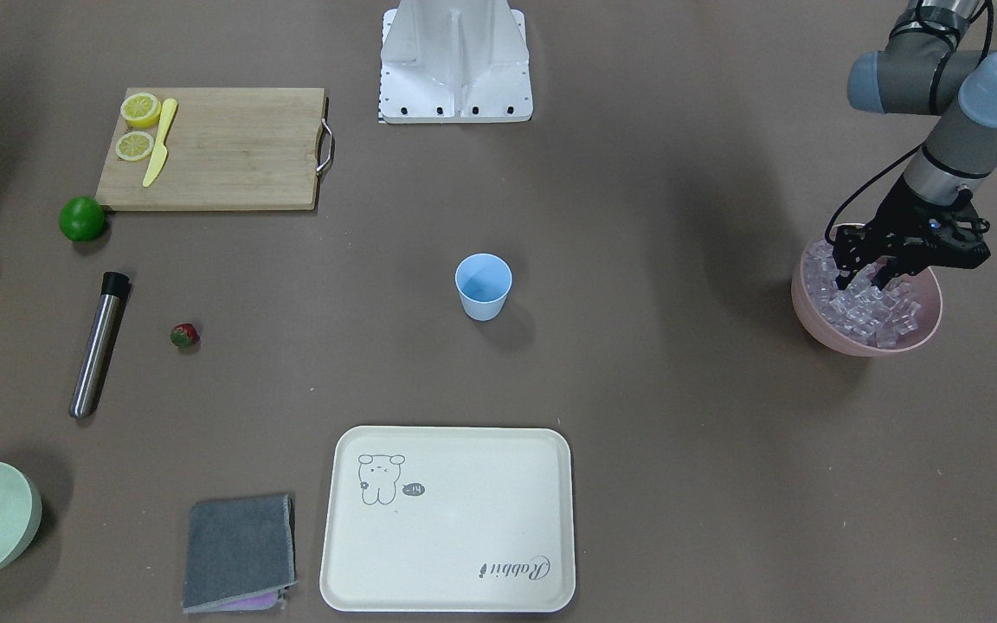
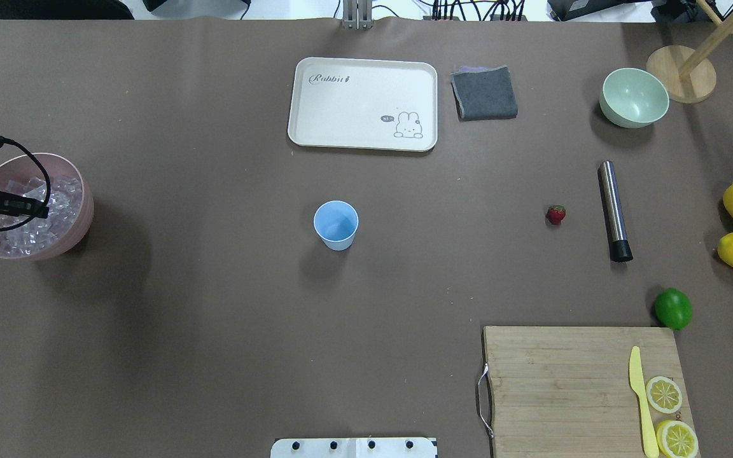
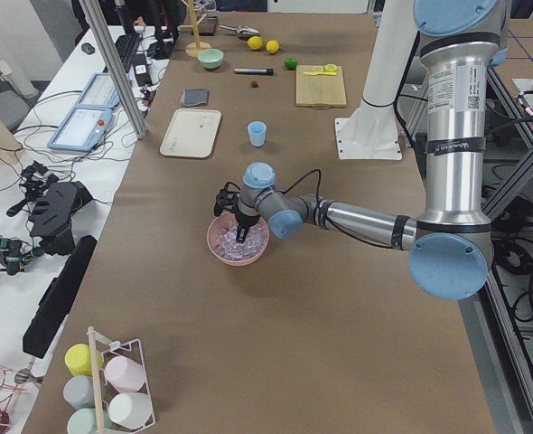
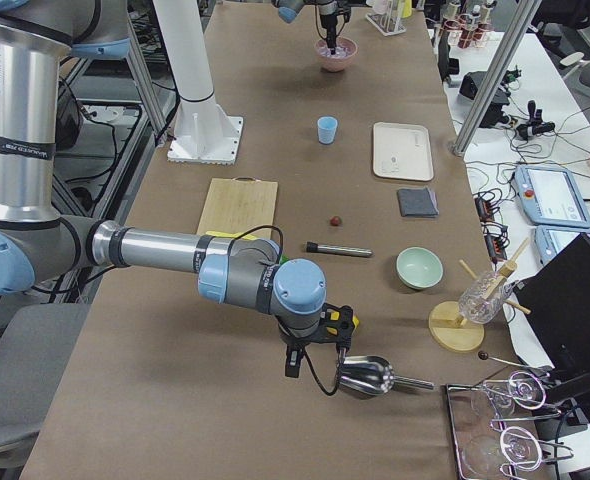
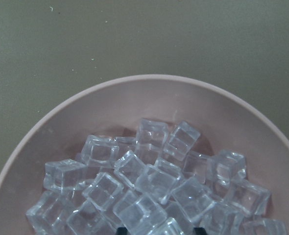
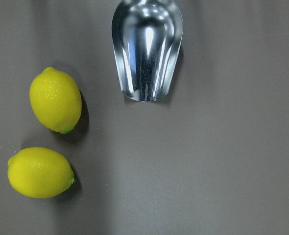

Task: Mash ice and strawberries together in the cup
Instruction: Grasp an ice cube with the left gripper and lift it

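Pink plastic bowl (image 1: 862, 344) stands at the robot's left end of the surface (image 1: 637, 389), filled with ice (image 1: 871, 316). We find the left pincer (image 1: 869, 279) reaching into it, fingers spread, tips down among the cubes; the left wrist view shows several cubes lying between the two tips.

We record the light-blue cup (image 1: 483, 285) upright near the middle of the surface, well apart from the bowl. The strawberry (image 1: 184, 335) lies on the bare surface toward the robot's right, well apart from the cup and near a steel muddler (image 1: 99, 344) lying flat.

The right pincer (image 4: 305, 352) shows only in the right side view, hanging over the robot's right end of the surface; it is spread wide. Its wrist view looks down on a steel scoop (image 6: 147, 49) lying on the surface, with two lemons (image 6: 55, 99) near it.
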### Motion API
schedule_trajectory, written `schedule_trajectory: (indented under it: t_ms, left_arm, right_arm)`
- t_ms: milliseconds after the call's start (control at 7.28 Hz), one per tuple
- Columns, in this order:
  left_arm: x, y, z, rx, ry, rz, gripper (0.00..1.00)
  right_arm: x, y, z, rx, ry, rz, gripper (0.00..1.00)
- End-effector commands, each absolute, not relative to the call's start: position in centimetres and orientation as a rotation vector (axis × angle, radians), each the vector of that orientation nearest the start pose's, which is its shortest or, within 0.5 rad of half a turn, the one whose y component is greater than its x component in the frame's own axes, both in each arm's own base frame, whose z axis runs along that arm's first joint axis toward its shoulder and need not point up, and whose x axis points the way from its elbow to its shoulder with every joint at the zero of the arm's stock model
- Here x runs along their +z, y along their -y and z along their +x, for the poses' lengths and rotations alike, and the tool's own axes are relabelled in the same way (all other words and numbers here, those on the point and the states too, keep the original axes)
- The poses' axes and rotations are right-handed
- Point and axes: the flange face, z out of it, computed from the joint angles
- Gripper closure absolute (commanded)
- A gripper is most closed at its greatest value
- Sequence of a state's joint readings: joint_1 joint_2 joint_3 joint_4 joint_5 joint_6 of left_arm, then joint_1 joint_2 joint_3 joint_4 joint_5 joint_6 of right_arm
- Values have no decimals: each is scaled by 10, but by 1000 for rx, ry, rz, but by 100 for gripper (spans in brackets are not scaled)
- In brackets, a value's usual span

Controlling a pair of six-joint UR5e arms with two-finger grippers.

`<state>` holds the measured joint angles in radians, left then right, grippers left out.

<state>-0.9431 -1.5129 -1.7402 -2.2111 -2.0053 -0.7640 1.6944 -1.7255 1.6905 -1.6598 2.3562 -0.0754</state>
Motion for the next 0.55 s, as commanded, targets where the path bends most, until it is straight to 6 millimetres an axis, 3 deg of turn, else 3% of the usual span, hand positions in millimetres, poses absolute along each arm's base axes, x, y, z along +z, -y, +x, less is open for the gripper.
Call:
schedule_trajectory:
  t_ms: [0, 275, 412]
  left_arm:
    - [524, 464, 200, 8, -809, 336, 100]
    - [511, 468, 182, -18, -818, 369, 100]
    - [506, 460, 167, -33, -817, 384, 100]
  right_arm:
    - [678, 406, 114, 95, 794, -39, 0]
    - [680, 406, 114, 97, 794, -42, 0]
    - [682, 405, 113, 98, 796, -48, 0]
